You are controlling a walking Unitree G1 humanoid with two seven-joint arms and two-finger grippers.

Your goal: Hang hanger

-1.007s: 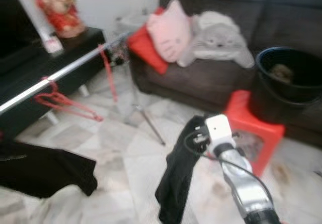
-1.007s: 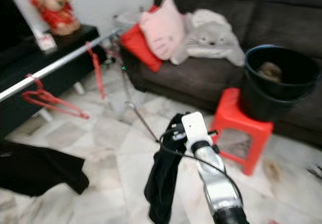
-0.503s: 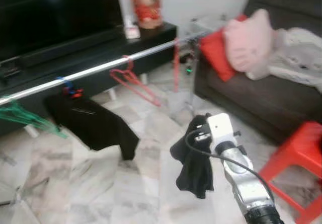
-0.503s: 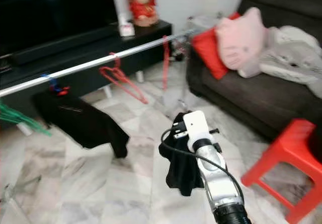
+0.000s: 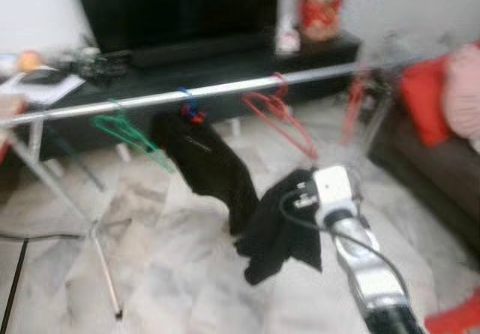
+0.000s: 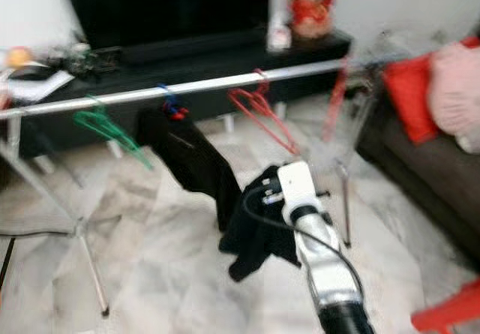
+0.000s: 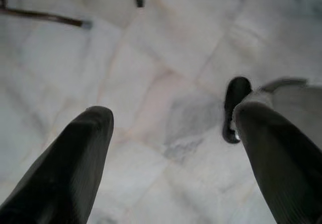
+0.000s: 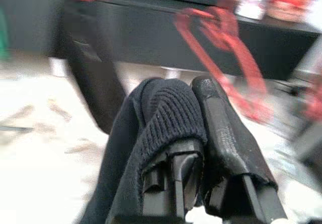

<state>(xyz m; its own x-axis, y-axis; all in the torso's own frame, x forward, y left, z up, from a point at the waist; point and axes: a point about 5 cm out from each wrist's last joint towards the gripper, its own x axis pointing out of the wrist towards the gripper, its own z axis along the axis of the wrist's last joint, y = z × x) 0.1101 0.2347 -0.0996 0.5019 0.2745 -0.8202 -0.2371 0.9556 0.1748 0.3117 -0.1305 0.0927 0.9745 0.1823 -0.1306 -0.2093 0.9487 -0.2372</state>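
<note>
Before rail (image 5: 225,88), right gripper (image 8: 201,108) fingers pinch dark garment (image 5: 281,233); hanger seemingly hidden, views blurred.

Head views blurred; right hand (image 8: 196,133) fingertips hidden under black garment (image 5: 281,233).

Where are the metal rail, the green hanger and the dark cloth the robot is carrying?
metal rail (image 6: 202,85): right eye view, middle of the bar.
green hanger (image 5: 127,135): left eye view, its sloping arm below the rail.
dark cloth (image 8: 161,113): right wrist view, ribbed fold pinched in the jaws.

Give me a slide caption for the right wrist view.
Right tool shut on dark garment, facing red hanger on rail.
</note>
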